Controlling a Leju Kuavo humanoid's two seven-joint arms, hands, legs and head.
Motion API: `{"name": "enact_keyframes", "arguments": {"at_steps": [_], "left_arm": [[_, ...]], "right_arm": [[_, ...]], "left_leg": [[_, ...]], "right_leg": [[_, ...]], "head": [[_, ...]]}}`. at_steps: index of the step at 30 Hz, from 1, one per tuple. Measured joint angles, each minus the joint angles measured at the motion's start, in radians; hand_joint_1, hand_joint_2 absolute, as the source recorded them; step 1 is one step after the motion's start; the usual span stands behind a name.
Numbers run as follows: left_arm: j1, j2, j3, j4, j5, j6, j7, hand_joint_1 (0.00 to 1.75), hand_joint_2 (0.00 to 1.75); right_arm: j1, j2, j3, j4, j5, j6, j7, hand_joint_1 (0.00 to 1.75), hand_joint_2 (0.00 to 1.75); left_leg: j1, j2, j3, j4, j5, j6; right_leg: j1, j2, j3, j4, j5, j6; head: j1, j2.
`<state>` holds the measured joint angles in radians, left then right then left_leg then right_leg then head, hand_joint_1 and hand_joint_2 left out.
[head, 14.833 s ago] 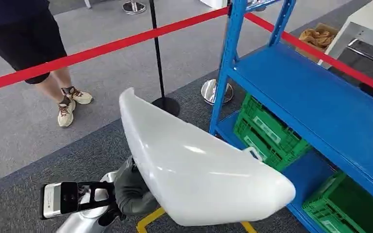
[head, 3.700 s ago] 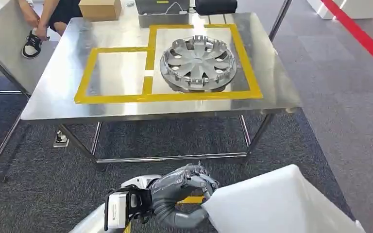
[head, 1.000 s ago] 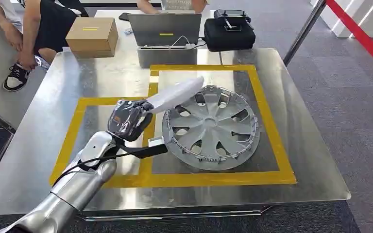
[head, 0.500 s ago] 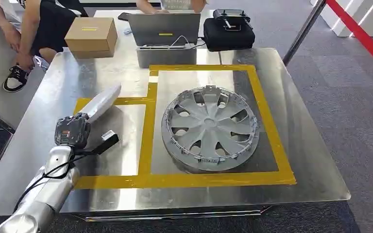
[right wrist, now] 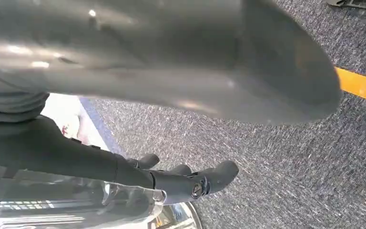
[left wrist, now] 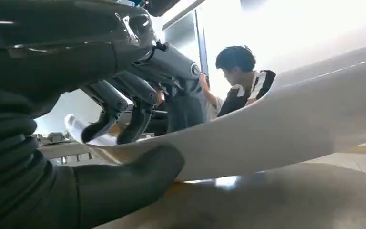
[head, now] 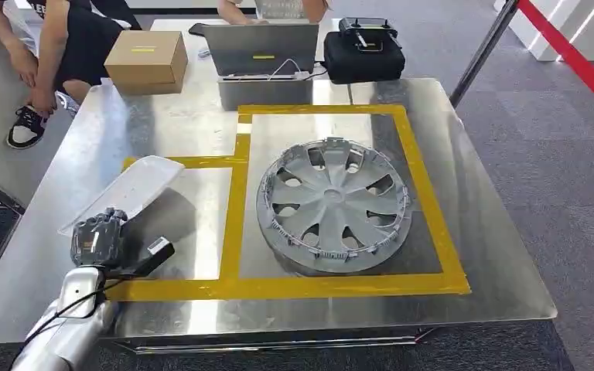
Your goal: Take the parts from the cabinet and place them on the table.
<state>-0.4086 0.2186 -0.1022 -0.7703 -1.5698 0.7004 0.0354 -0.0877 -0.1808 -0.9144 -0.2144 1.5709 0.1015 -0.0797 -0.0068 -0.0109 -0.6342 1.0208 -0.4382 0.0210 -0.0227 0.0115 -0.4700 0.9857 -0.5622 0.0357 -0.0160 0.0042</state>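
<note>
A long white curved part [head: 128, 192] lies low over the left yellow-taped square of the steel table [head: 495, 255]. My left hand [head: 97, 238] grips its near end, close to the table's front left corner. In the left wrist view the thumb lies under the white part [left wrist: 286, 124] and the dark fingers [left wrist: 124, 105] lie over it, just above the shiny tabletop. I cannot tell whether the part touches the table. My right hand [right wrist: 171, 179] hangs over grey carpet, fingers apart, holding nothing.
A grey wheel cover [head: 334, 203] fills the right taped square. At the table's far edge stand a cardboard box [head: 145, 56], a laptop [head: 261, 48] and a black case [head: 365, 51]. People [head: 54, 46] sit beyond the far left corner. A red barrier tape [head: 576, 58] runs at the right.
My left hand has carried the white part from beside the wheel cover leftward and toward the table's front edge. The part has dropped lower and lies flatter.
</note>
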Motion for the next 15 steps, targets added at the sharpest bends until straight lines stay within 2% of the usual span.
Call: {"name": "enact_keyframes", "arguments": {"at_steps": [6, 7, 9, 10, 12, 14, 15], "left_arm": [[0.107, -0.003, 0.029, -0.221, 0.011, 0.001, -0.141, 0.00, 1.75], [0.121, -0.007, 0.041, -0.261, 0.018, 0.001, -0.165, 0.00, 0.00], [0.144, -0.017, 0.069, -0.325, 0.034, 0.002, -0.206, 0.00, 0.00], [0.154, -0.024, 0.085, -0.349, 0.060, 0.002, -0.245, 0.00, 0.00], [0.167, -0.051, 0.137, -0.389, 0.157, 0.002, -0.387, 0.00, 0.00], [0.165, -0.089, 0.206, -0.382, 0.359, 0.002, -0.558, 0.00, 0.00], [0.164, -0.103, 0.238, -0.372, 0.458, 0.000, -0.612, 0.00, 0.00]], "right_arm": [[-0.012, 0.000, 0.002, 0.000, 0.000, -0.002, 0.003, 0.00, 0.00], [-0.014, 0.001, 0.003, 0.000, 0.000, -0.002, 0.003, 0.00, 0.00], [-0.019, 0.002, 0.005, 0.000, 0.000, -0.002, 0.006, 0.00, 0.00], [-0.023, 0.002, 0.006, 0.000, 0.000, -0.002, 0.009, 0.00, 0.00], [-0.028, 0.003, 0.011, 0.000, 0.000, -0.001, 0.011, 0.00, 0.00], [-0.034, 0.004, 0.016, 0.000, 0.000, 0.000, 0.011, 0.00, 0.00], [-0.036, 0.004, 0.019, 0.000, 0.000, 0.000, 0.011, 0.00, 0.00]], "left_leg": [[0.000, 0.000, 0.000, 0.000, 0.000, 0.000], [0.000, 0.000, 0.000, 0.000, 0.000, 0.000], [0.000, 0.000, 0.000, 0.000, 0.000, 0.000], [0.000, 0.000, 0.000, 0.000, 0.000, 0.000], [0.000, -0.001, 0.000, 0.000, 0.000, 0.000], [0.000, 0.000, 0.000, 0.000, 0.000, 0.000], [0.000, 0.000, 0.000, 0.000, 0.000, 0.000]], "right_leg": [[0.000, 0.000, 0.000, 0.000, -0.001, 0.000], [0.000, 0.000, 0.000, 0.000, -0.001, 0.000], [0.000, 0.000, 0.000, 0.000, -0.001, 0.000], [0.000, 0.000, 0.000, 0.000, -0.001, 0.000], [0.000, 0.000, 0.000, 0.000, -0.001, 0.000], [0.000, 0.000, 0.001, 0.000, -0.001, 0.000], [0.000, 0.000, 0.000, 0.000, -0.001, 0.000]], "head": [[0.000, 0.000], [0.000, 0.000], [0.000, 0.000], [0.000, 0.000], [0.000, 0.000], [0.000, 0.000], [0.000, 0.000]]}}
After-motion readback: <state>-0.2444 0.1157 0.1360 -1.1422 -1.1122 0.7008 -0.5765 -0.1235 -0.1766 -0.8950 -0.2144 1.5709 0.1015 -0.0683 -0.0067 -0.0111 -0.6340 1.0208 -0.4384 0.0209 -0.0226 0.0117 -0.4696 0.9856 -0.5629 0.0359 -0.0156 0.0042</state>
